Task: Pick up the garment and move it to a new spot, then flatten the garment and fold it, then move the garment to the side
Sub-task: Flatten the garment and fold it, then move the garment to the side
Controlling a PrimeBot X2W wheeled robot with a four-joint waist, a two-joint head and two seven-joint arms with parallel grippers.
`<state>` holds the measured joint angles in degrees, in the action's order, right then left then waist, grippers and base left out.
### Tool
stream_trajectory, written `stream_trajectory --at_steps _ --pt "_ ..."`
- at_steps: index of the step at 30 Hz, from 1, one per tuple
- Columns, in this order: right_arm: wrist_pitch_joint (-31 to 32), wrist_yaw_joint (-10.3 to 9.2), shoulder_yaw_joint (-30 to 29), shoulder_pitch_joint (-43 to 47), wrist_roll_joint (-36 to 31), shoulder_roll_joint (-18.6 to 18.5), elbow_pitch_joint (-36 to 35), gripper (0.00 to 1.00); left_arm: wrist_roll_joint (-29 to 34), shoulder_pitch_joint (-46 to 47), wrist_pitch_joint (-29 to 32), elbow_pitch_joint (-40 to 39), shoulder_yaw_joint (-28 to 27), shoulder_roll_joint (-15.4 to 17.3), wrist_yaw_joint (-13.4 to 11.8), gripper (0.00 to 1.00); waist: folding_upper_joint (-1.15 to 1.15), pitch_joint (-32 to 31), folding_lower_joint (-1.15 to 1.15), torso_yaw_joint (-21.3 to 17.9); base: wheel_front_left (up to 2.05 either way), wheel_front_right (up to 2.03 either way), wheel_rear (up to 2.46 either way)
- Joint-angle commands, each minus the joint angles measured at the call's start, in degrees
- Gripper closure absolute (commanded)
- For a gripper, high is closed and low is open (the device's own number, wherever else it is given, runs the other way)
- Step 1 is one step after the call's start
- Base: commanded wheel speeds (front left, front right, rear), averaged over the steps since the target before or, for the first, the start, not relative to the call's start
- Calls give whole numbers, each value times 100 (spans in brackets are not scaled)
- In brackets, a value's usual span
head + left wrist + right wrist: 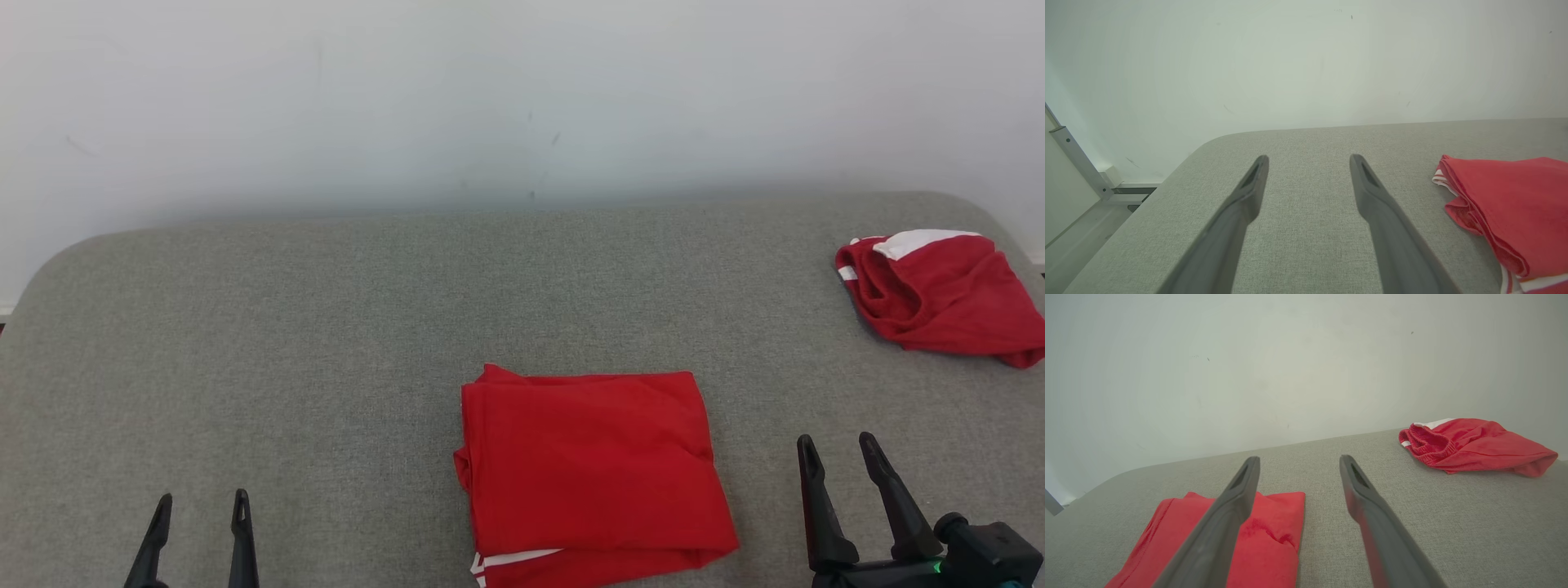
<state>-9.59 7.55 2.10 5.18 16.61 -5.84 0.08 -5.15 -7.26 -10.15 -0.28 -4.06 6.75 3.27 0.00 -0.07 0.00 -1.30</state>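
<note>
A red garment (592,469) lies folded into a neat rectangle near the front middle of the grey padded surface (326,343), a white stripe peeking out at its lower edge. The left wrist view has the same garment (1511,208) at its right, and the right wrist view has it (1257,547) at the lower left. My left gripper (202,506) stands open at the lower left, well apart from the cloth, seen as the left gripper (1308,163) over bare fabric. My right gripper (838,449) is open just right of the garment, shown as the right gripper (1298,463) with nothing between its fingers.
A second red and white garment (939,298) lies bunched at the far right of the surface, also the bunched garment (1470,447). A pale wall (522,98) rises behind the surface. The surface's rounded left corner (1208,143) drops to a floor with a metal frame (1077,163).
</note>
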Motion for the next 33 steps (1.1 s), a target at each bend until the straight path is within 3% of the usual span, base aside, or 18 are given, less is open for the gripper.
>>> stream_trajectory --at_steps 1,18,26,33 --pt "15 -13 -10 50 -49 23 -26 0 -14 -29 10 -27 17 31 -18 0 0 8 0 6 0 0 0" --pt "253 -14 169 -474 48 -159 136 0 -109 30 -35 24 87 35 -87 0 0 34 0 49 0 0 0" --pt "901 -14 259 -1374 25 -248 1000 0 -158 279 -88 130 233 -28 -74 0 0 213 0 263 0 0 0" --pt "1040 -14 242 -1940 -37 -301 2041 0 -203 548 -194 317 371 -70 -41 0 0 461 0 493 0 0 0"
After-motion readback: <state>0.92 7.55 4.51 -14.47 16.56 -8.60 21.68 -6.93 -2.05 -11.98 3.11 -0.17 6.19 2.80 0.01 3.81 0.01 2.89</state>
